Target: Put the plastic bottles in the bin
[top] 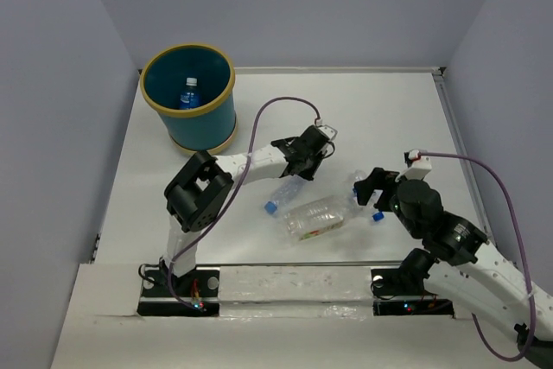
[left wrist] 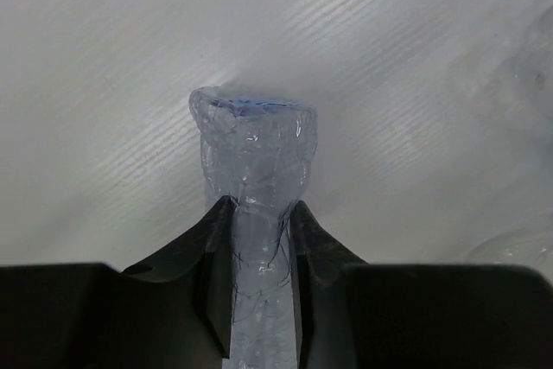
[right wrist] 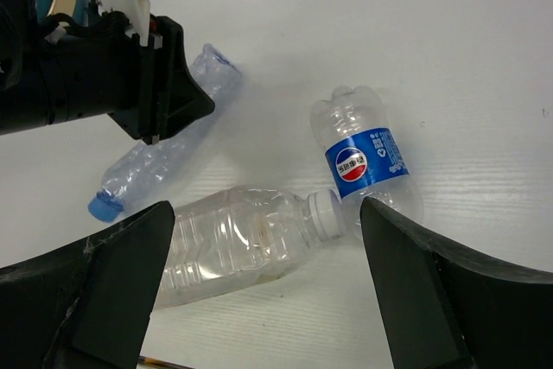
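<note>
The teal bin (top: 207,118) with a yellow rim stands at the back left, with one blue-labelled bottle (top: 189,94) inside. My left gripper (top: 302,162) is shut on a crumpled clear bottle (top: 286,190) with a blue cap, squeezing its body (left wrist: 252,149) between the fingers (left wrist: 315,244). My right gripper (right wrist: 268,248) is open and empty, well above and to the right of a larger clear bottle (right wrist: 233,244) with a white cap that lies on the table. A small blue-labelled bottle (right wrist: 363,157) lies below the right gripper. The larger bottle (top: 320,216) lies between both arms.
The left gripper and its crumpled bottle (right wrist: 155,162) show at the upper left of the right wrist view. Purple-grey walls enclose the white table (top: 380,110). A cable (top: 285,101) loops above the left arm.
</note>
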`<state>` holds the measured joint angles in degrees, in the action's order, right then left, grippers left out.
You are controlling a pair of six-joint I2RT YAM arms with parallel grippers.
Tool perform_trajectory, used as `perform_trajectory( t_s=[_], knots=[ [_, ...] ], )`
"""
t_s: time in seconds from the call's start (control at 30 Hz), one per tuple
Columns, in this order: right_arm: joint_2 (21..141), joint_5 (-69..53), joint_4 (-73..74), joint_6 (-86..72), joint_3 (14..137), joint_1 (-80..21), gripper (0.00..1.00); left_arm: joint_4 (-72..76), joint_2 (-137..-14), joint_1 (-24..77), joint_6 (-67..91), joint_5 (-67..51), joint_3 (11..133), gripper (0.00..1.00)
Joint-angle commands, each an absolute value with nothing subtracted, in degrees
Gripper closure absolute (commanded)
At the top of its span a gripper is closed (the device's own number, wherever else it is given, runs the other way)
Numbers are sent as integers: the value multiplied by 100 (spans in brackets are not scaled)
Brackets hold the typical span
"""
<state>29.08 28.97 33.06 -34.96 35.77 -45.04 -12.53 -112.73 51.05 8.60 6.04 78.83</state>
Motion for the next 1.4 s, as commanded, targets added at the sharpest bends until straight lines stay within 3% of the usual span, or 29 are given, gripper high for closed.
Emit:
perform_trajectory(
  t_s=[0.0, 0.17, 0.47, 0.63, 0.93, 1.17, 1.23, 1.27, 1.33, 1.37],
  knots=[
    [2935, 3111, 3139, -3516, 3683, -4518, 6, -1353, -11312, 4808, 703, 1044, 8103, 75],
    [3635, 3418, 2770, -3314, 3709, -4518, 6, -1730, -10864, 4501, 510, 1844, 8874, 82],
    [5404, 3788, 2373, -2901, 4218, -4518, 8, -1707, -9230, 3702, 536, 1802, 10572, 82],
    [5642, 3341, 2364, -2848, 4263, -4518, 9, -985, -8342, 2788, 396, 2232, 10626, 82],
    [5870, 3446, 2355, -2733, 4298, -4465, 9, 603, -8340, 1004, 412, 1996, 10100, 81],
    [6047, 3393, 2356, -2698, 4228, -4334, 9, 1283, -8912, 817, 439, 1644, 9800, 76],
    [6047, 3366, 2356, -2628, 4228, -4149, 9, 1415, -8956, 791, 553, 1582, 9651, 63],
    [6056, 3349, 2364, -2602, 4228, -4079, 9, 1519, -8956, 774, 597, 1556, 9476, 42],
    [6160, 3340, 2364, -2453, 4315, -3956, 9, 1643, -8895, 765, 702, 1538, 9309, 11],
    [6231, 3383, 2364, -2391, 4368, -3903, 9, 1652, -8868, 765, 747, 1555, 9247, 1]
  ],
)
